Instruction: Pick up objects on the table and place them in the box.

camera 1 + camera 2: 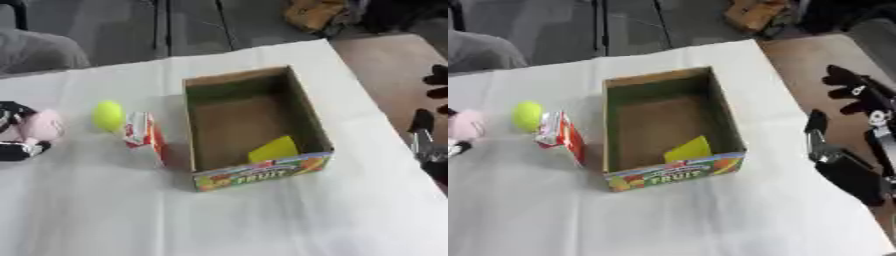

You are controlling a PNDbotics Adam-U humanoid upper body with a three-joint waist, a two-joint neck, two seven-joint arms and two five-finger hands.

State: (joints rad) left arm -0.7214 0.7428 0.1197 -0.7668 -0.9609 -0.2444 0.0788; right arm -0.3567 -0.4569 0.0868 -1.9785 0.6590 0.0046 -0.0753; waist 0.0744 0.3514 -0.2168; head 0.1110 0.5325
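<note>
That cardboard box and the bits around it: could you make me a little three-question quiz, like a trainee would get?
1. True or false: the box already holds a yellow item.
2. Which lies nearest the box's left wall: (a) green ball, (b) small carton, (c) pink soft toy?
3. Fill in: the right hand hangs beyond the white cloth's ____ edge.

Key: 1 true; 2 b; 3 right.
</note>
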